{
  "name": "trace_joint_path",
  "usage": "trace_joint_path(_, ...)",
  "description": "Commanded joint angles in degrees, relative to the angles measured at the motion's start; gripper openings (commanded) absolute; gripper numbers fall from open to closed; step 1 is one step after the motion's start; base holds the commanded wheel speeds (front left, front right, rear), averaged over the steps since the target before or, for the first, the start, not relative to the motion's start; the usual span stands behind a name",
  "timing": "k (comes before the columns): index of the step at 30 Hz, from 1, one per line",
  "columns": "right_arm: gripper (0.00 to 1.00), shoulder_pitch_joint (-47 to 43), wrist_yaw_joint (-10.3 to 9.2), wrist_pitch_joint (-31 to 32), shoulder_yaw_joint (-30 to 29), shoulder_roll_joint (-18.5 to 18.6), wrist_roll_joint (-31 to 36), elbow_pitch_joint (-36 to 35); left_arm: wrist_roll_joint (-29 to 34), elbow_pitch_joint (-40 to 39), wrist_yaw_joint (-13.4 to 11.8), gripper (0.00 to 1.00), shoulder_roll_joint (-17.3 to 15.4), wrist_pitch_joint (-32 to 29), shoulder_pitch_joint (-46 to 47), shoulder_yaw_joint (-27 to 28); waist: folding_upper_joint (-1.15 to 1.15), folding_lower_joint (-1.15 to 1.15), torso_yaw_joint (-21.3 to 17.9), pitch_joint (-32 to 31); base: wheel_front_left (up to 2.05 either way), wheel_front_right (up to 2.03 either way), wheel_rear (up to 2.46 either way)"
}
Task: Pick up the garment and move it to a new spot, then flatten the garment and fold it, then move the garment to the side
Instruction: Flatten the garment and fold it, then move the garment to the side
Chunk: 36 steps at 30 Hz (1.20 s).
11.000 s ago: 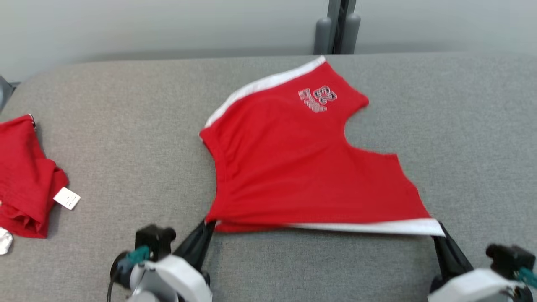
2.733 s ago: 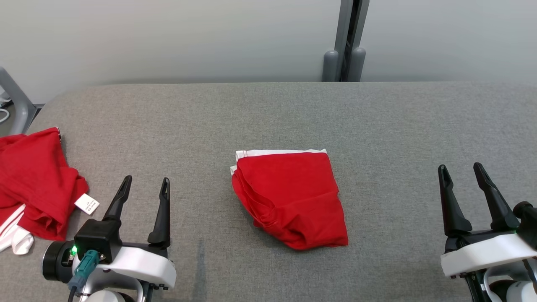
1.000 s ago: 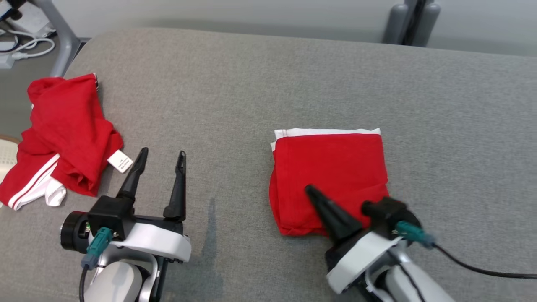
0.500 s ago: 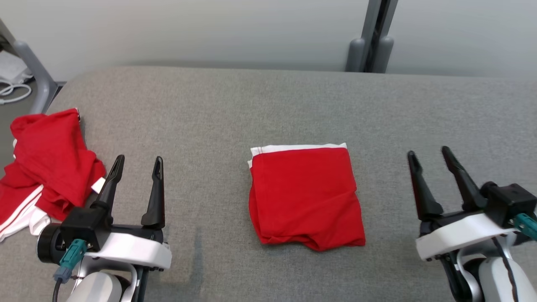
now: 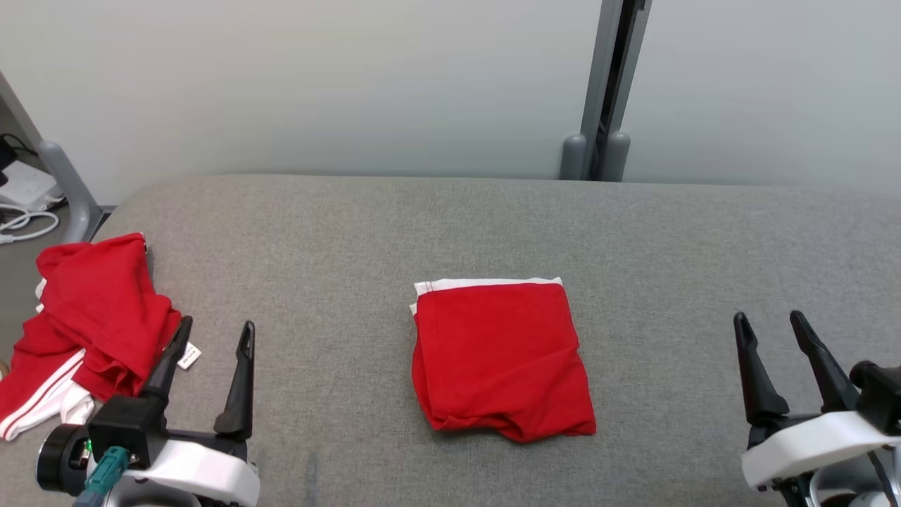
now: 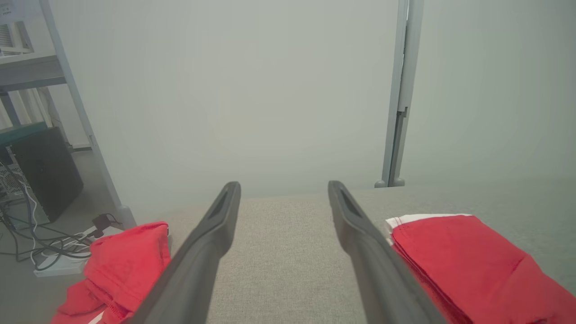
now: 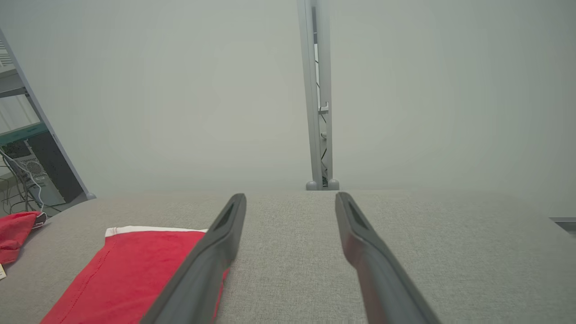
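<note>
Grey table (image 5: 450,225): left gripper (image 5: 216,324), right gripper (image 5: 767,317), jaws wide, empty.

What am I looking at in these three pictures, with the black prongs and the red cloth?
This is a two-armed robot folding clothes. One picture comes from a camera on its head, looking down at a grey padded table. The other two come from cameras on its wrists, looking forward along each arm. Those black prongs are the left fingers and right fingers; both pairs stand open, holding nothing. A folded red garment with white trim lies between them. A crumpled pile of red clothes lies at the table's left end.
</note>
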<state>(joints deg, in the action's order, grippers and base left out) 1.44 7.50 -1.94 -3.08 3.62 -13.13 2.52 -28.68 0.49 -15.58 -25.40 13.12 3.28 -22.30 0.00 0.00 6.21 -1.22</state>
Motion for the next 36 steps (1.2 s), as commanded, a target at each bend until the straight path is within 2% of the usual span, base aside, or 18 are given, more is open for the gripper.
trace_joint_path(1, 1.00, -0.9, -0.02, 0.4, -0.3, 0.1, 0.1, -0.6, 0.0, -0.2, 0.4, 1.00, -0.6, -0.2, -0.6, -0.1, 0.00, 0.00, -0.2, -0.5, 0.00, 0.00, 0.00)
trace_joint_path(17, 1.00, -8.7, -0.02, 3.9, -3.1, -0.6, 0.2, -7.2, -1.1, 0.9, 1.9, 1.00, -1.5, -2.3, -2.8, -2.4, 0.00, 0.00, -1.6, -3.1, 0.00, 0.00, 0.00)
trace_joint_path(36, 1.00, -7.9, -0.02, 4.1, -2.6, -0.6, -0.2, -7.9, -2.1, 1.7, 1.7, 1.00, -1.7, -2.3, -2.3, -2.6, 0.00, 0.00, -2.6, -2.5, 0.00, 0.00, 0.00)
